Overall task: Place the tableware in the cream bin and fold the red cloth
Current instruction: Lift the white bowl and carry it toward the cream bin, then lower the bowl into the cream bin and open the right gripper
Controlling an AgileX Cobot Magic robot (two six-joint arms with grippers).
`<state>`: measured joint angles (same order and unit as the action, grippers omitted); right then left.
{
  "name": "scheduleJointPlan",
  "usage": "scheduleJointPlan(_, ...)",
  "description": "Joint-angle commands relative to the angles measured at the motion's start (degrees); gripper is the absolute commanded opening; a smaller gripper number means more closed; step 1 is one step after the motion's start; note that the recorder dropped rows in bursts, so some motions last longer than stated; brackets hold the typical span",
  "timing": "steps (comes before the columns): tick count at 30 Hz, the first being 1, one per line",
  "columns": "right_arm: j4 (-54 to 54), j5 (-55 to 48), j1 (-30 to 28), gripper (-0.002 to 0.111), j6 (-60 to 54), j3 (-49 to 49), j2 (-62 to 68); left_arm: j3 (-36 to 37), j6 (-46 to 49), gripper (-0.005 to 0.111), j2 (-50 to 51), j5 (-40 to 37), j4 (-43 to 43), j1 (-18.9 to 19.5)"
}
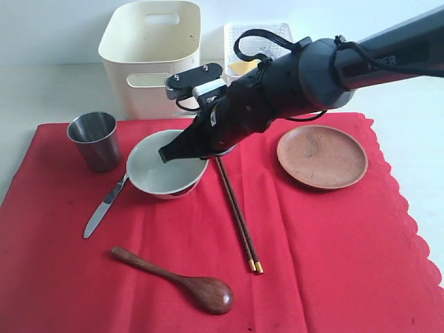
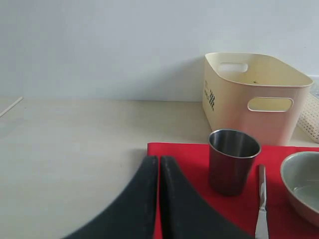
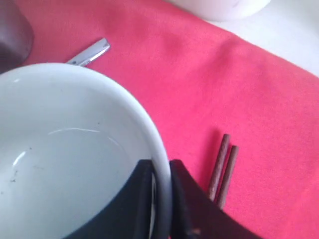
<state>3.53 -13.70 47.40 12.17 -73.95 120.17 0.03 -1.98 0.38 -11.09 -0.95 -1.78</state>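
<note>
The white bowl (image 1: 163,173) (image 3: 75,149) sits on the red cloth (image 1: 333,263), and my right gripper (image 1: 187,152) (image 3: 160,164) is shut on its right rim, one finger inside and one outside. Beside the bowl lie the dark chopsticks (image 1: 238,211) (image 3: 223,169) and the silver knife (image 1: 104,207) (image 2: 260,209). The steel cup (image 1: 94,142) (image 2: 233,162) stands at the cloth's far left. The wooden spoon (image 1: 180,279) lies in front, the brown plate (image 1: 322,156) to the right. The cream bin (image 1: 149,55) (image 2: 254,94) stands behind the cloth. My left gripper (image 2: 159,159) is shut on nothing, by the cloth's left corner; the exterior view does not show it.
A white lattice basket (image 1: 257,35) (image 2: 311,117) stands to the right of the cream bin, with something yellow (image 1: 243,67) in it. The right arm's dark body reaches across the back of the cloth. Pale bare tabletop (image 2: 75,149) lies left of the cloth.
</note>
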Motion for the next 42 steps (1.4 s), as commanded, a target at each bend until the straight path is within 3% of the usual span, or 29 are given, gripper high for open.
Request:
scheduleJointPlan(1, -0.2, -2.5, -0.1, 0.000, -0.1, -0.1, -3.3, 0.0, -0.1, 0.004, -0.4, 0.0, 0.4, 0.2)
scheduleJointPlan(7, 0.0, -3.7, -0.2, 0.000, -0.6, -0.1, -10.9, 0.0, -0.1, 0.004, -0.4, 0.0, 0.4, 0.2)
scheduleJointPlan(17, -0.1, 2.5, -2.2, 0.000, -1.2, -4.6, -16.8, 0.0, -0.1, 0.004, -0.4, 0.0, 0.4, 0.2)
scheduleJointPlan(27, -0.1, 22.6, -2.2, 0.000, -1.0, -13.0, -7.4, 0.0, -0.1, 0.004, -0.4, 0.0, 0.4, 0.2)
scheduleJointPlan(35, -1.5, 23.5, -4.8, 0.000, -1.0, -25.2, 4.8, 0.0, -0.1, 0.004, -0.4, 0.0, 0.4, 0.2)
scheduleJointPlan(42, -8.1, 23.5, -7.1, 0.000, -1.0, -29.3, 11.7, 0.0, -0.1, 0.004, -0.4, 0.0, 0.4, 0.2)
